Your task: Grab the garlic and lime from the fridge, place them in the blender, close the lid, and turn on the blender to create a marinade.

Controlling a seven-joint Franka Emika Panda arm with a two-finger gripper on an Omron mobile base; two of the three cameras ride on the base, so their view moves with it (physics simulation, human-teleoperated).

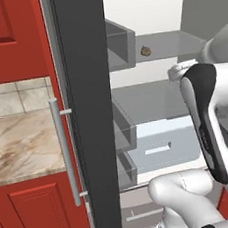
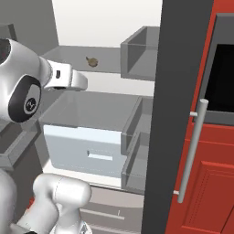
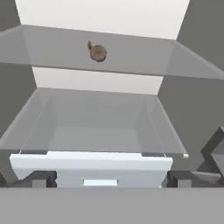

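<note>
Hand view, garlic (image 3: 98, 52) mid-shelf, fridge (image 3: 188, 57) walls well apart

A small brownish lump (image 3: 97, 52) on the pale grey upper fridge shelf (image 3: 131, 57) is identifiable as garlic. The white robot arm (image 1: 205, 122) hides part of the pale bluish drawer (image 1: 159, 148).

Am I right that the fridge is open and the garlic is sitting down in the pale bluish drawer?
Not quite. The fridge is open, but the garlic sits on the upper shelf, above the pale bluish drawer. The hand view shows this most clearly.
</note>
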